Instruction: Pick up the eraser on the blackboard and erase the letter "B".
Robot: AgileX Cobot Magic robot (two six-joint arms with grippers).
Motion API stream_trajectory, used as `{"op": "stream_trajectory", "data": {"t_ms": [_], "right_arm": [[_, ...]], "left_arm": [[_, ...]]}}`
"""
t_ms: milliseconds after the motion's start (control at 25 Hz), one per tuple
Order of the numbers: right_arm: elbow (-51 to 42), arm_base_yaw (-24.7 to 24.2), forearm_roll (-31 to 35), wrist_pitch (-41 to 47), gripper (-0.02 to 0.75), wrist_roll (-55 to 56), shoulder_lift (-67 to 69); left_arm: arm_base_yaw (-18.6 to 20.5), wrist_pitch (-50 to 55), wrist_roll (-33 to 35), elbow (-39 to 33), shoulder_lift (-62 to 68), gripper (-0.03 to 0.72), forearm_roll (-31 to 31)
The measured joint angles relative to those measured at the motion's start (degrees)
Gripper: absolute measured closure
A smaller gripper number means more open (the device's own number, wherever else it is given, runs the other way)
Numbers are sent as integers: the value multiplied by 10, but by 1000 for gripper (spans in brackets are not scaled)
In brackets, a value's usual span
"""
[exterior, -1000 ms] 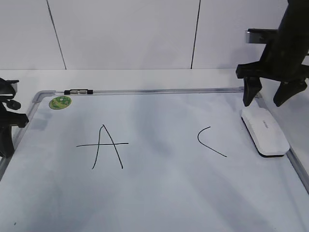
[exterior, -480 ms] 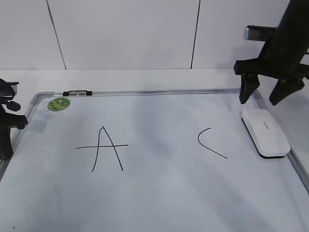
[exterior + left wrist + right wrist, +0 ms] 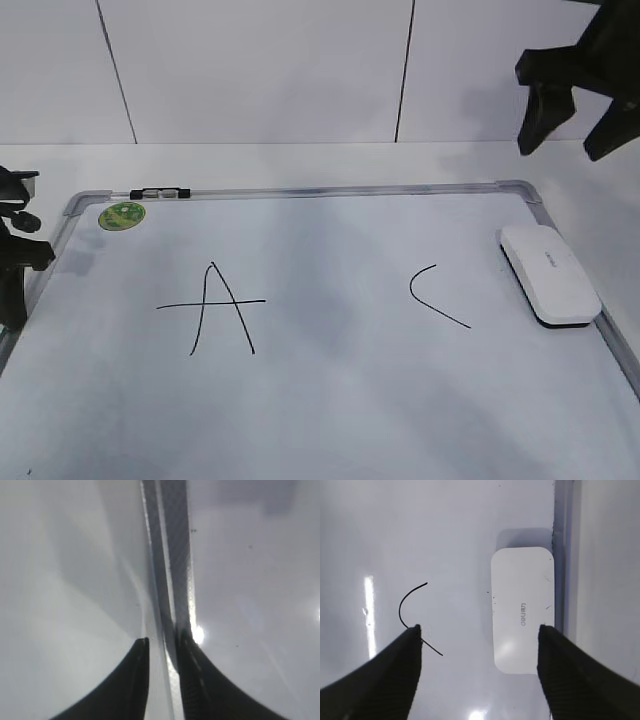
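The white eraser (image 3: 548, 272) lies flat on the blackboard (image 3: 330, 400) by its right frame, and also shows in the right wrist view (image 3: 522, 607). No letter "B" is visible; the board between the "A" (image 3: 215, 305) and the "C" (image 3: 435, 295) is blank. My right gripper (image 3: 563, 150) is open and empty, high above the board's far right corner; in its wrist view the jaws (image 3: 479, 630) frame the eraser and the "C" (image 3: 415, 615). My left gripper (image 3: 12, 300) sits at the board's left frame, its jaws (image 3: 163, 639) nearly together over the frame strip.
A round green sticker (image 3: 124, 212) and a small black-and-clear clip (image 3: 160, 192) sit at the board's far left corner. The silver frame (image 3: 620, 345) runs just right of the eraser. A white wall stands behind the table.
My right gripper has risen up and to the right, away from the eraser, staying open. The eraser and the left gripper have not moved.
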State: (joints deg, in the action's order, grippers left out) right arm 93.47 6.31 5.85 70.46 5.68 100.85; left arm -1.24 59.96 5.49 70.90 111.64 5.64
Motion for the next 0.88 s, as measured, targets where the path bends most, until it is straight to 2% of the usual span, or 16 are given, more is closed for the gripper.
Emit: {"op": "stream_trajectory", "data": {"t_ms": [120, 280, 560, 880], "right_arm": [[-1, 0, 2, 1, 167, 0, -15], [-14, 0, 6, 1, 168, 0, -35], [-57, 0, 6, 4, 168, 0, -86], [-128, 0, 6, 5, 168, 0, -168]], "left_arm": [[0, -4, -2, 2, 0, 433, -5], [0, 22, -4, 36, 8, 402, -6], [0, 84, -5, 140, 9, 400, -6], [0, 95, -5, 147, -51, 442, -5]]}}
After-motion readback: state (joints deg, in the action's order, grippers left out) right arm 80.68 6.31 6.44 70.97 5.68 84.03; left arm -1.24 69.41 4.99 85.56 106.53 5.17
